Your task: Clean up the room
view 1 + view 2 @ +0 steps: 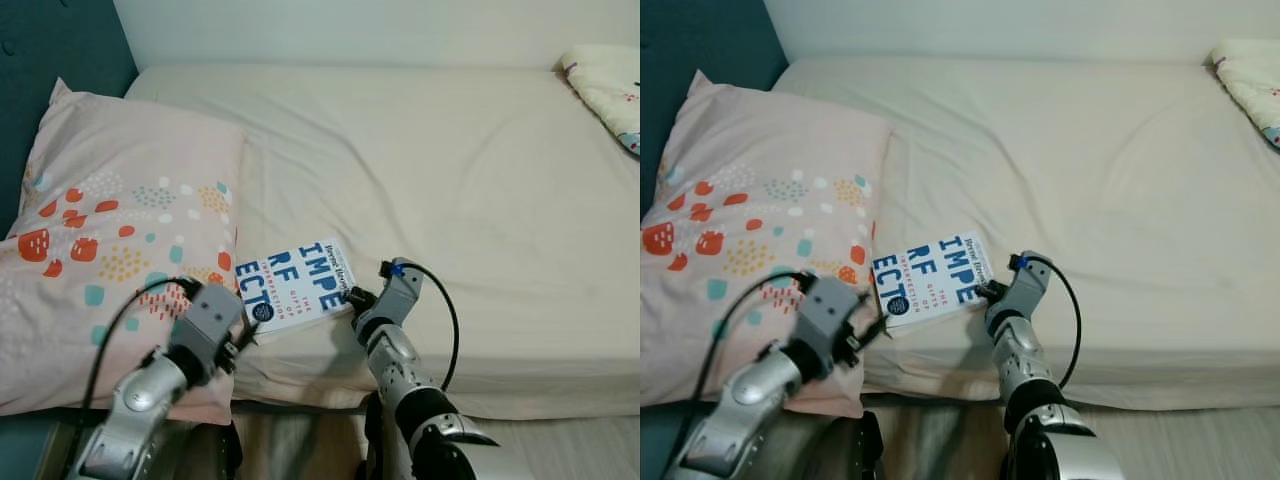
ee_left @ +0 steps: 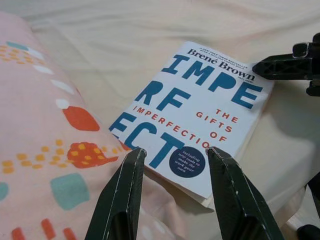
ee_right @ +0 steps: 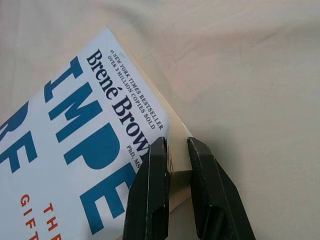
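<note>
On bed (image 1: 480,170), "Brené Brown" book (image 1: 298,285), right tool (image 3: 173,159) pinching its corner, left tool (image 2: 175,172) open.

Both arms are silver metal with dark joints. The left arm (image 1: 135,400) ends in a grey boxy wrist block, with a black cable looping over it. The right arm (image 1: 400,365) carries a thin black cable with a small blue mark near the wrist. The fingers (image 2: 122,195) are long, black and slightly scuffed.

light: soft, even | shadows: faint | focus: sharp, no glare
</note>
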Robot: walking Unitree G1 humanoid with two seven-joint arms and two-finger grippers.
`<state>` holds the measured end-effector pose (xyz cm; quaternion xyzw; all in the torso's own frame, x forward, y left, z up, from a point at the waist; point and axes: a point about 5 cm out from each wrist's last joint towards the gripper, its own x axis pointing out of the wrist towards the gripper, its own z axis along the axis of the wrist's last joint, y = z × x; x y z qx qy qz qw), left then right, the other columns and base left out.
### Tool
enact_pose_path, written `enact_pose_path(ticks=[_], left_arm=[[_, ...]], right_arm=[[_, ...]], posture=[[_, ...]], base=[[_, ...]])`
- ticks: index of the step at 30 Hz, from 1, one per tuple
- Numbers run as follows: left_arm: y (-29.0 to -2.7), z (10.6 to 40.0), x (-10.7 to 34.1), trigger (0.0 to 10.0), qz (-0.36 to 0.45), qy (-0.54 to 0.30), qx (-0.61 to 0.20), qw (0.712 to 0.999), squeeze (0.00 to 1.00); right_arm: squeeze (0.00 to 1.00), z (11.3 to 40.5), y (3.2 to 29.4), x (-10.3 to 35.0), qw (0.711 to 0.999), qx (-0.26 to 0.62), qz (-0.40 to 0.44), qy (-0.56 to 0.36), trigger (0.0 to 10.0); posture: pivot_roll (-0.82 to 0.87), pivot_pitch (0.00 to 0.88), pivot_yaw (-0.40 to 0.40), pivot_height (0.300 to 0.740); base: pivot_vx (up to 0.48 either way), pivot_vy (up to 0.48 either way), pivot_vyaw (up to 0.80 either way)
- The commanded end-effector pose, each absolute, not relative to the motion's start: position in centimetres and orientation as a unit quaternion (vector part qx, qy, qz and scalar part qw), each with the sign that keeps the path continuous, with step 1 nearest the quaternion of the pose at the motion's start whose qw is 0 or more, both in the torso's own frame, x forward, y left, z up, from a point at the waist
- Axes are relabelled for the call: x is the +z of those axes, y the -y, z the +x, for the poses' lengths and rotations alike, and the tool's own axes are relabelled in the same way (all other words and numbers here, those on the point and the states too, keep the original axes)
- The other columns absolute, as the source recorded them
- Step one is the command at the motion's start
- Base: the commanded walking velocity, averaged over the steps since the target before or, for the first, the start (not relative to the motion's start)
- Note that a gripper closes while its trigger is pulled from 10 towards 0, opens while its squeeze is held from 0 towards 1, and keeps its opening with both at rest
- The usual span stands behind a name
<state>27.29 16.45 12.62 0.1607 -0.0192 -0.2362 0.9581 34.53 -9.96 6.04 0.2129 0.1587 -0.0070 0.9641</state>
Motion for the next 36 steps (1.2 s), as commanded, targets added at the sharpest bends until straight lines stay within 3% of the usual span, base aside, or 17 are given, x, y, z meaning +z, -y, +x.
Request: enact_pose_path(ticks=[1, 15, 16, 17, 18, 22, 23, 24, 33, 36], left_arm=[[-16.6, 26.9, 11.9, 10.0, 0.151, 0.007, -0.246, 0.957, 0.00], [-15.0, 26.5, 11.2, 10.0, 0.143, 0.006, -0.283, 0.948, 0.00], [-15.0, 26.6, 11.3, 10.0, 0.142, 0.006, -0.284, 0.948, 0.00], [-15.1, 26.6, 11.3, 10.0, 0.142, 0.006, -0.285, 0.948, 0.00], [-15.1, 26.7, 11.3, 10.0, 0.142, 0.005, -0.286, 0.948, 0.00], [-15.1, 26.7, 11.3, 10.0, 0.141, 0.005, -0.287, 0.947, 0.00], [-15.1, 26.7, 11.3, 10.0, 0.141, 0.005, -0.288, 0.947, 0.00], [-15.1, 26.7, 11.3, 10.0, 0.141, 0.006, -0.288, 0.947, 0.00], [-15.0, 26.8, 11.4, 10.0, 0.138, 0.010, -0.292, 0.946, 0.00], [-15.0, 26.9, 11.6, 10.0, 0.134, 0.017, -0.294, 0.946, 0.00]], right_arm=[[0.00, 31.9, 8.1, 2.5, 0.946, -0.007, 0.217, -0.240, 0.0], [0.00, 30.6, 7.2, 2.1, 0.945, -0.009, 0.220, -0.241, 0.3], [0.00, 30.6, 7.1, 2.2, 0.945, -0.004, 0.219, -0.242, 3.1], [1.00, 30.5, 7.1, 2.2, 0.946, -0.003, 0.215, -0.242, 9.4], [1.00, 30.5, 7.1, 2.2, 0.947, -0.002, 0.213, -0.242, 10.0], [1.00, 30.4, 7.1, 2.2, 0.946, -0.005, 0.213, -0.244, 10.0], [0.74, 30.3, 7.0, 2.2, 0.946, -0.005, 0.215, -0.244, 10.0], [0.00, 30.2, 7.0, 2.2, 0.946, -0.005, 0.215, -0.244, 10.0], [0.00, 29.7, 5.8, 2.8, 0.947, 0.031, 0.216, -0.236, 10.0], [0.00, 29.5, 4.4, 4.0, 0.952, 0.085, 0.214, -0.200, 10.0]], posture=[[0.09, 0.222, -0.020, 0.566], [0.09, 0.219, -0.008, 0.566], [0.09, 0.220, -0.007, 0.566], [0.09, 0.220, -0.007, 0.566], [0.09, 0.219, -0.007, 0.566], [0.09, 0.218, -0.007, 0.566], [0.09, 0.218, -0.008, 0.566], [0.09, 0.218, -0.008, 0.566], [0.09, 0.213, -0.006, 0.566], [0.09, 0.208, -0.004, 0.566]], base=[[0.000, 0.000, 0.00], [0.000, 0.000, 0.00], [0.000, 0.000, 0.00], [0.000, 0.000, 0.00], [0.000, 0.000, 0.00], [0.000, 0.000, 0.00], [0.000, 0.000, 0.00], [0.000, 0.000, 0.00], [0.000, 0.000, 0.00], [0.000, 0.000, 0.00]])
